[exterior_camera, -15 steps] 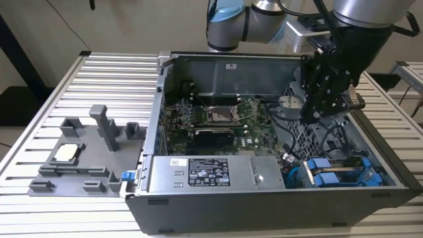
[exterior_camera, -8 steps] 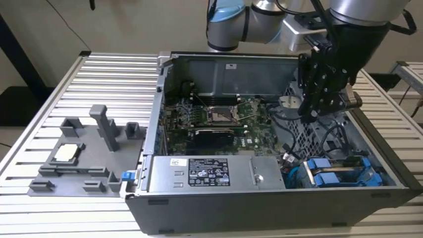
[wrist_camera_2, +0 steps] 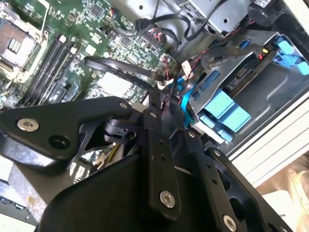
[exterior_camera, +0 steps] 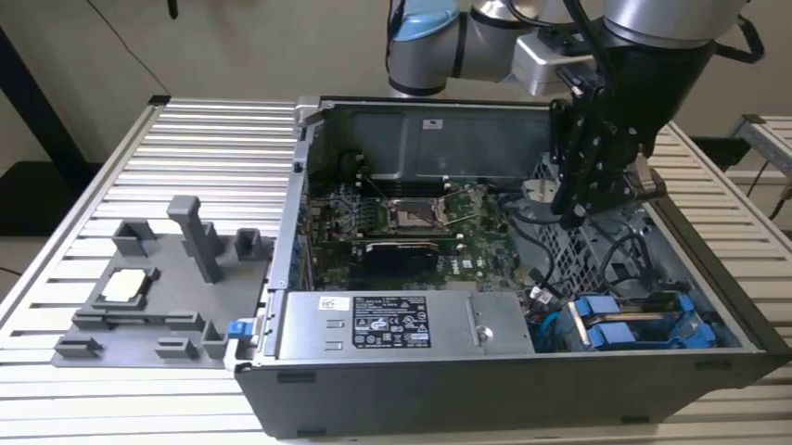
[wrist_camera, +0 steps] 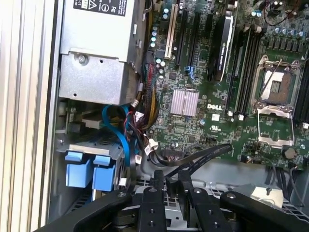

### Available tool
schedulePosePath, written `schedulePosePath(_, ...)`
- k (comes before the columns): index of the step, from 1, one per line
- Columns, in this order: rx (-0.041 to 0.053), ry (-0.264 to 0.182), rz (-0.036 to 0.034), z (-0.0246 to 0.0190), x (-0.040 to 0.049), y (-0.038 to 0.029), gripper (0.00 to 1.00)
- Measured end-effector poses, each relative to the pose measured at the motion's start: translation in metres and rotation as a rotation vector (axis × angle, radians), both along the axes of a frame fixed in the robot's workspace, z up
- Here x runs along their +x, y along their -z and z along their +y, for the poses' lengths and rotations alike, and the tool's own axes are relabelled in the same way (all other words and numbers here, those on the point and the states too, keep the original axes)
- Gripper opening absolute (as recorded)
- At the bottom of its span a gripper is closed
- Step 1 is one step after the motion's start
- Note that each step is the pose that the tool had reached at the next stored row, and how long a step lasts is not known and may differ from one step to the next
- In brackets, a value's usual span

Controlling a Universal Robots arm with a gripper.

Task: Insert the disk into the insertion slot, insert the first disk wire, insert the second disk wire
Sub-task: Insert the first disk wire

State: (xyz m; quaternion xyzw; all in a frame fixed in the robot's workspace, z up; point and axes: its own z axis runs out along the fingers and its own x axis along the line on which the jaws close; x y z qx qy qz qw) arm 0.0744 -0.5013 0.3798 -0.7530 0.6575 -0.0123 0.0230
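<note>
Slatted table [exterior_camera: 210,130], open case [exterior_camera: 495,394]: disk [exterior_camera: 613,332] inside, apart from hand [exterior_camera: 572,216]

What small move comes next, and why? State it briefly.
Probably lower the gripper toward the loose cables beside the blue carriers. Both carriers already sit in the bay, the cables beside them look unplugged, and the gripper hangs over the open case, above that corner.

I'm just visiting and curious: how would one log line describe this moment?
gripper: above open computer case | nearest: black flat cable by motherboard | blue drive carriers: seated in case corner
</note>
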Motion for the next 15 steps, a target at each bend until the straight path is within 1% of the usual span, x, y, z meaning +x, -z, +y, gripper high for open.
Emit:
schedulePosePath(1, -0.0014, -0.002, -0.0021, 0.0009, -0.0003, 0.0007, 0.27)
schedulePosePath(3, -0.0079, -0.008, -0.0076, 0.003, -0.0005, 0.0021, 0.27)
schedulePosePath(5, -0.0139, -0.011, -0.0121, 0.0035, -0.0005, 0.003, 0.27)
schedulePosePath(7, -0.0236, -0.011, -0.0147, 0.0034, -0.0005, 0.0033, 0.27)
schedulePosePath(8, -0.0286, -0.011, -0.0149, 0.0034, -0.0005, 0.0034, 0.27)
schedulePosePath(9, -0.0301, -0.011, -0.0148, 0.0034, -0.0005, 0.0034, 0.27)
schedulePosePath(15, -0.0307, -0.011, -0.0149, 0.0034, -0.0005, 0.0034, 0.27)
